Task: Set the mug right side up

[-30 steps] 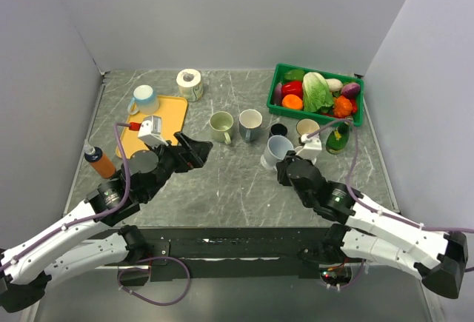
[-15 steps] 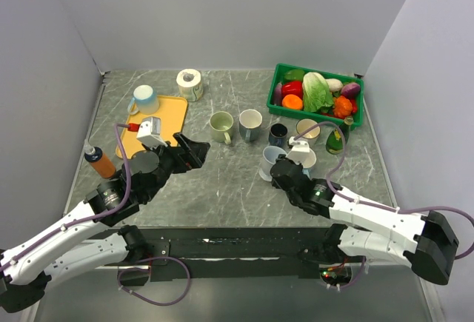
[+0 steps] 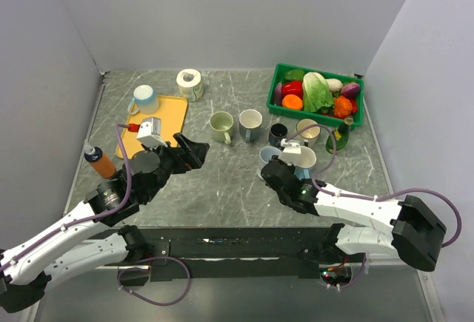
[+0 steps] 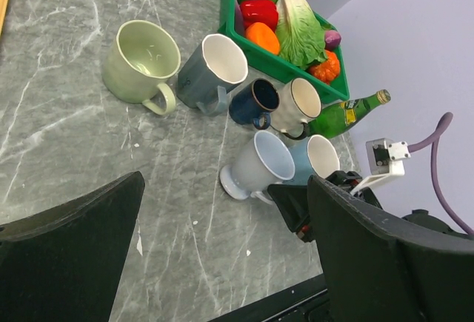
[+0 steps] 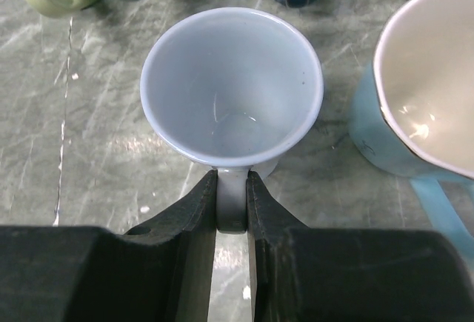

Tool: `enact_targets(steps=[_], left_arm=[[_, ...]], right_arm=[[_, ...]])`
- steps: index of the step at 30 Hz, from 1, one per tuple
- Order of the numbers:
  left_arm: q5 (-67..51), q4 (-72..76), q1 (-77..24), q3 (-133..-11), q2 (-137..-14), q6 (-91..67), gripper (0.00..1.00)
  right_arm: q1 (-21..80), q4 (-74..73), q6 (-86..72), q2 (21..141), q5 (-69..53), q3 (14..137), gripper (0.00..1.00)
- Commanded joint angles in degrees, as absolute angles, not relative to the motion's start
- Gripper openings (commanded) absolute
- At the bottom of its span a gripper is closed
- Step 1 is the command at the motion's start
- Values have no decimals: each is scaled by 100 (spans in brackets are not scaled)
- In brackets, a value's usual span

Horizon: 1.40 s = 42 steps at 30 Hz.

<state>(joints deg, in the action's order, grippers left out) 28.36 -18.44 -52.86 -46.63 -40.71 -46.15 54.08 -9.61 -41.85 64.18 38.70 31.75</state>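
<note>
A pale blue footed mug [image 5: 231, 85] stands about upright, with its mouth up and its foot at the table. It also shows in the top view [image 3: 271, 155] and the left wrist view [image 4: 255, 165]. My right gripper [image 5: 232, 207] is shut on the mug's handle [image 5: 232, 200], fingers on either side of it; in the top view the gripper [image 3: 276, 169] sits just in front of the mug. My left gripper [image 3: 194, 148] is open and empty, hovering over the table to the left of the mugs, and also shows in its own view [image 4: 222, 263].
A light blue mug [image 3: 302, 159] stands a little to the right of the held mug. Behind are a green mug [image 3: 221, 123], a grey-blue mug [image 3: 250, 122], a dark blue mug [image 3: 278, 130], a cream mug [image 3: 306, 129], a green bottle [image 3: 337, 137] and a vegetable crate [image 3: 348, 118]. An orange tray [image 3: 170, 115] lies at the left.
My right arm has swung left and lower with the pale blue mug in its grip, and the mug has shifted slightly left and toward me. The left arm has not moved.
</note>
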Motion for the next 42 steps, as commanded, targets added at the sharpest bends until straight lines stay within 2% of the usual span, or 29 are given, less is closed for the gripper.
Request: enact_targets(steps=[1, 6, 7, 8, 10, 11, 13, 14, 21, 24, 27, 28, 35, 38, 42], left_arm=[[2944, -1828, -5291, -4825, -4069, -4535, 96], [3015, -1898, -5291, -4869, -4087, -4526, 96], [3015, -1898, -5282, -4869, -4096, -4500, 96], [3006, -1898, -5291, -4878, -4096, -4474, 96], [2980, -1907, -5291, -4904, -4139, -4439, 96], [2971, -1907, -5282, -4913, -4157, -4421, 96], [2936, -1907, -5291, -4939, -4218, -4377, 96], [2918, -1890, -5291, -4948, -4245, -4368, 96], [2663, -1854, -5282, -5106, -4544, -4122, 96], [2733, -1951, -5265, -5220, -4693, -4043, 96], [2672, -2030, -5142, -5387, -4877, -3868, 96], [2602, -2039, -4976, -5440, -5008, -3798, 96], [915, -1529, -3649, -6115, -6212, -3375, 96], [905, -1722, -3183, -6677, -6758, -3191, 96], [1519, -2318, -2761, -7592, -7477, -2393, 96]], right_arm=[[5414, -325, -4175, 6758, 4263, 3138, 0], [5449, -553, -4394, 6873, 4263, 3199, 1], [5484, -676, -4429, 6856, 4280, 3225, 6], [5502, -685, -4430, 6838, 4289, 3234, 15], [5528, -677, -4324, 6751, 4298, 3234, 26], [5563, -685, -4298, 6733, 4315, 3234, 35], [5581, -738, -4289, 6724, 4333, 3278, 44], [5581, -817, -4298, 6732, 4324, 3304, 54], [5669, -1072, -4465, 6812, 4245, 3524, 69], [5669, -1239, -4552, 6628, 4166, 3577, 78], [5678, -1345, -4422, 6276, 4009, 3542, 92], [5678, -1240, -4290, 6075, 3921, 3533, 99], [5678, -1599, -4114, 5538, 3525, 3753, 100], [5678, -1652, -3991, 5300, 3393, 3806, 100], [5669, -1687, -3964, 4827, 3243, 3736, 100]])
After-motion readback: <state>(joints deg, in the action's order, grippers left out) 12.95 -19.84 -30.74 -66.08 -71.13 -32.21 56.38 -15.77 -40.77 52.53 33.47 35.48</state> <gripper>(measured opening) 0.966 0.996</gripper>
